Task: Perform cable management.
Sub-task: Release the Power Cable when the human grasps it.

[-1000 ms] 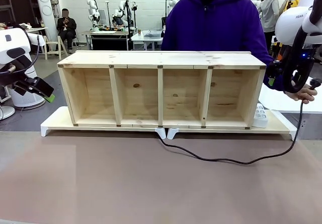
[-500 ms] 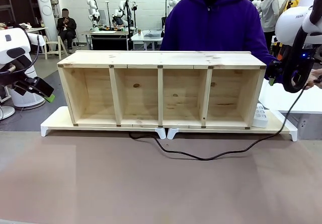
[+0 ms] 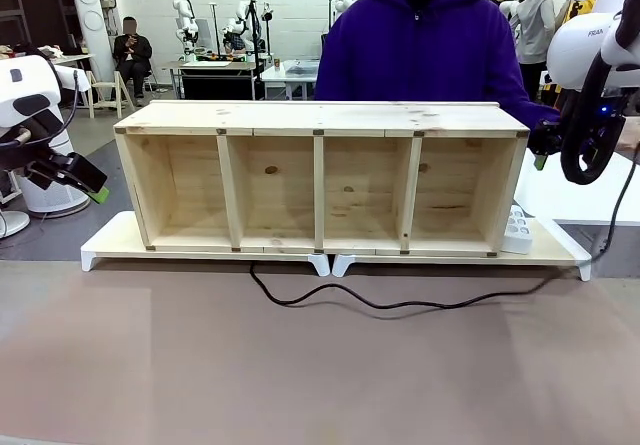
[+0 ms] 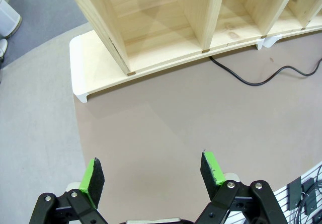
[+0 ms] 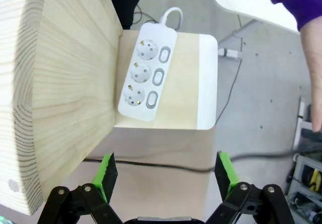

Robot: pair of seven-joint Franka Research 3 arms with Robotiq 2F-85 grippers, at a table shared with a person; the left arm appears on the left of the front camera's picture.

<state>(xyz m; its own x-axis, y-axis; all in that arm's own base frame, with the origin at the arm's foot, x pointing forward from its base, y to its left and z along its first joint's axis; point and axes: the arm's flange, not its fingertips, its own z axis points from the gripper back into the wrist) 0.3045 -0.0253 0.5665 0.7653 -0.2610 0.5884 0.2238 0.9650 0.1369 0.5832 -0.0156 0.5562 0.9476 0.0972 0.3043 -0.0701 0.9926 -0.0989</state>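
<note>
**Sam:** What is the table like where you are looking?

**Me:** I see a flat brown table top [image 3: 300, 365]. It sits in a big room with a white wall, and there are other tables far back. A person in a purple hoodie [image 3: 425, 50] stands on the far side.

**Sam:** What is on the table?

**Me:** A long wooden shelf [image 3: 320, 175] with four open boxes in a row. It stands on two flat boards with white feet [image 3: 110, 240], set end to end. At the right end, just beside the shelf, a white power strip [image 5: 145, 73] with three sockets lies on the board.

**Sam:** Where is the cable?

**Me:** The cable [image 3: 400, 303] lies on the brown top, in front of the shelf. It comes out from under the shelf a bit left of the middle, bends in a wavy line to the right, then rises off the table by the right edge. In my left wrist view I see the cable [image 4: 251, 80] come out from under the board. In my right wrist view it crosses just past the end of the board [image 5: 166, 164].

**Sam:** And your grippers?

**Me:** My left gripper [image 4: 153, 176] hangs over bare table with its fingers wide apart, holding nothing. My right gripper [image 5: 167, 176] is up by the right end of the shelf, fingers wide too, holding nothing. The person's hand [image 5: 316, 78] is near it, at the edge of that view.
</note>
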